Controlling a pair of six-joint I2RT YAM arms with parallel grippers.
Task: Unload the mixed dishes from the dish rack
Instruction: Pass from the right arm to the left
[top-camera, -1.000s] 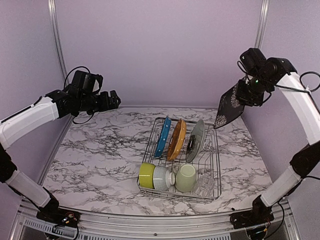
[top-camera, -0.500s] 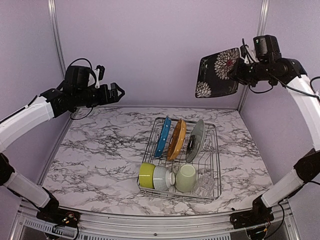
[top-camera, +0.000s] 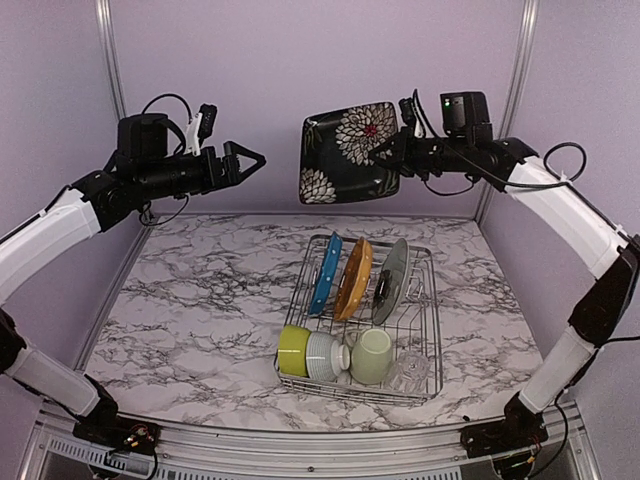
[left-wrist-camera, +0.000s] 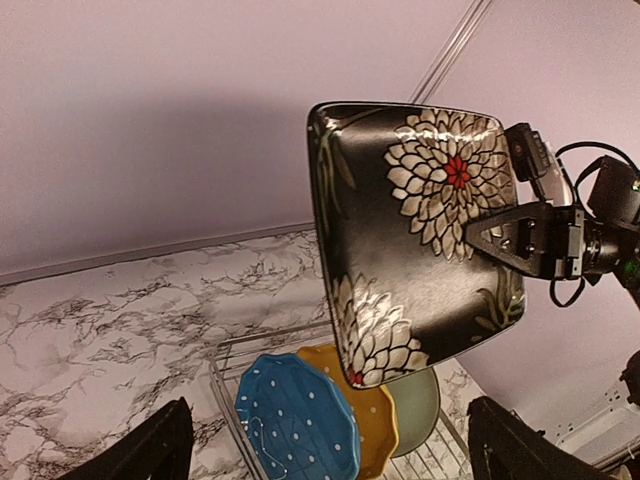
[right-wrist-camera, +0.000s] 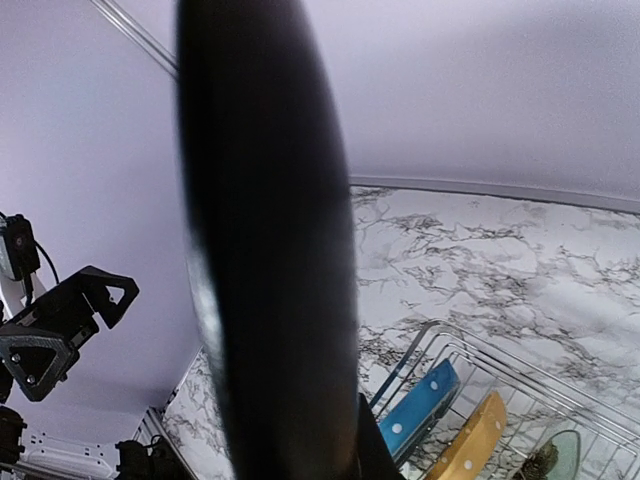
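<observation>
The right fingers (top-camera: 388, 152) clamp the black plate (top-camera: 345, 150) by its edge, high up; the left fingers (top-camera: 243, 153) gape wide, empty.

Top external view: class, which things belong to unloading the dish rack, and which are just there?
Job: dish rack, black plate in the right claw, blue dotted plate, orange plate, grey-green plate, lime-green bowl, white ribbed bowl, pale green mug, clear glass.
Just there: marble table, purple walls.
</observation>
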